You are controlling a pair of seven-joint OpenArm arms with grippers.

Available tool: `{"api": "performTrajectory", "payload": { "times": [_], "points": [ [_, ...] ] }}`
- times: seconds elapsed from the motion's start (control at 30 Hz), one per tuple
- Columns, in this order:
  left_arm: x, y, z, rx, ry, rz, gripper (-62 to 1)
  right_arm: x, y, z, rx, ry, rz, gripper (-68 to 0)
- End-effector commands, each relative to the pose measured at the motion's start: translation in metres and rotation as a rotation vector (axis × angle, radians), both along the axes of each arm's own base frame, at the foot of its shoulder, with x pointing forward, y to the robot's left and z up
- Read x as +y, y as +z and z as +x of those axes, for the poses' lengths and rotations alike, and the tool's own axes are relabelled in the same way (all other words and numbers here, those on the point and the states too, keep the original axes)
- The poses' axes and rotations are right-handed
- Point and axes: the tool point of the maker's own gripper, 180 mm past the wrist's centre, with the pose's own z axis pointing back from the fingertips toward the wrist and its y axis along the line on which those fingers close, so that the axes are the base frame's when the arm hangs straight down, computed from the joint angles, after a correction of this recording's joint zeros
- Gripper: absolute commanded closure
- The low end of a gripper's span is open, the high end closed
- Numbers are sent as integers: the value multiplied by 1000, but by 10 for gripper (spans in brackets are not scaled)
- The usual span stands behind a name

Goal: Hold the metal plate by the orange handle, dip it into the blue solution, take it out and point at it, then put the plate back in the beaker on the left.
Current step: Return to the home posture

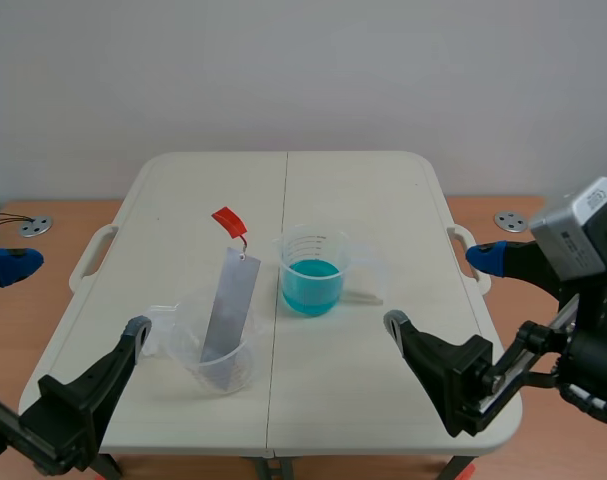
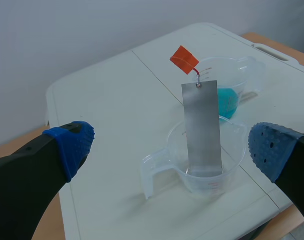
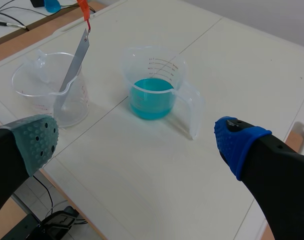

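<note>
A grey metal plate [image 1: 230, 305] leans upright in a clear empty beaker [image 1: 218, 362] at the table's front left, its orange handle [image 1: 228, 220] sticking up at the top. A second clear beaker [image 1: 312, 268] holding blue solution [image 1: 312, 283] stands at the middle. In the left wrist view the plate [image 2: 202, 125] and its handle [image 2: 184, 58] stand ahead of my open left gripper [image 2: 174, 147]. My right gripper [image 3: 139, 137] is open too, with the blue beaker [image 3: 153, 82] ahead of it. Both grippers hold nothing and hang near the side edges.
The white folding table [image 1: 313, 400] has a seam down its middle and handle cut-outs at both sides. Wooden floor or desk surface shows left and right, with round metal discs [image 1: 510, 221] on it.
</note>
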Motion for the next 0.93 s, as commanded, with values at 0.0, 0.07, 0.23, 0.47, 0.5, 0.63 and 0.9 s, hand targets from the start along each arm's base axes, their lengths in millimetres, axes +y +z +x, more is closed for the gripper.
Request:
{"api": "performTrajectory", "payload": {
  "times": [0.0, 0.07, 0.23, 0.47, 0.5, 0.63, 0.9],
  "points": [
    [1, 5, 1, -20, 0, -4, -623, 0, 9, 4, -27, 6, 8, -651],
    [1, 5, 0, -19, 0, -4, -623, 0, 9, 4, -27, 5, 8, -651],
    [1, 5, 0, -18, 0, -4, -623, -4, 9, 7, -33, -19, 0, -651],
    [2, 2, 0, -2, 3, 4, -623, -5, 9, 8, -35, -25, -1, -651],
    [2, 1, 0, -1, 3, 5, -623, -5, 9, 8, -35, -25, -1, -651],
    [2, 1, 0, 0, 4, 5, -623, -5, 8, 7, -32, -25, -3, -651],
    [2, 1, 0, 0, 4, 5, -623, -5, 6, 7, -20, -25, -13, -651]
  ]
}}
